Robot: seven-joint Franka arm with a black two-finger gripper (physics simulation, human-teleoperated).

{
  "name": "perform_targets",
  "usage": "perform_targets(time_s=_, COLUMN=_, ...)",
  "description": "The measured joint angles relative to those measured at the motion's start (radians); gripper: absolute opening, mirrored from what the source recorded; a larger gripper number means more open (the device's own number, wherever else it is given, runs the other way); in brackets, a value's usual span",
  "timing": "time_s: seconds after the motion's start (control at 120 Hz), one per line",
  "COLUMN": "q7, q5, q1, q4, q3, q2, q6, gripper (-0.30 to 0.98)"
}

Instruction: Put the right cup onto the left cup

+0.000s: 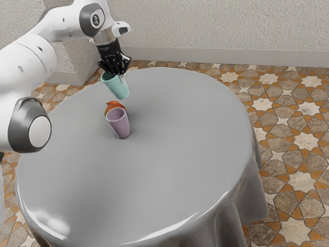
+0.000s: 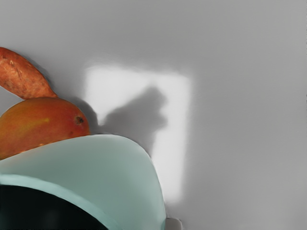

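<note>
Fingers of my black two-finger gripper [image 1: 119,77] are gripping the tapered, smooth teal cup [image 1: 116,87], so yeah, I'm actually holding something here. The cup is hanging right at my fingertips, tilting, with its open end facing up toward my hand, and I'm keeping it above the table. The tapered light purple cup [image 1: 120,125] is standing upright on the table, near the held cup but lower, and sitting apart from my fingers. A rounded orange-red mango [image 2: 41,122] is lying right beside that purple cup, and a long, rough-skinned reddish-orange sweet potato [image 2: 23,75] is resting against the mango.

The round table with a glossy grey cover [image 1: 169,175] is catching some shine along its edge, and in my wrist view a pale patch of light [image 2: 175,143] is falling on it with a dark shadow [image 2: 139,112] cutting in. Around it, brown, orange and cream star-patterned floor tiles [image 1: 293,180] are showing, and a rough pale plaster wall [image 1: 216,23] is rising behind.

My white jointed arm [image 1: 31,59] is coming in from the exterior view's left, bending over up high, and my hand is pointing down at a bit of a slant.
</note>
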Motion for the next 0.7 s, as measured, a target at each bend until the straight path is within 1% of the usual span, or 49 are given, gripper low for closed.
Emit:
perform_targets(time_s=0.167, q7=-0.031, q5=0.007, q1=0.003, q4=-0.119, q3=-0.005, q2=-0.068, q6=-0.014, gripper=-0.1)
perform_targets(time_s=0.4, q7=-0.063, q5=0.012, q1=0.005, q4=-0.152, q3=-0.005, q2=-0.087, q6=-0.014, gripper=-0.1)
perform_targets(time_s=0.5, q7=-0.076, q5=0.024, q1=0.002, q4=-0.201, q3=-0.006, q2=-0.132, q6=-0.009, gripper=-0.1)
perform_targets(time_s=0.7, q7=-0.103, q5=0.082, q1=-0.017, q4=-0.294, q3=-0.021, q2=-0.18, q6=0.042, gripper=-0.1)
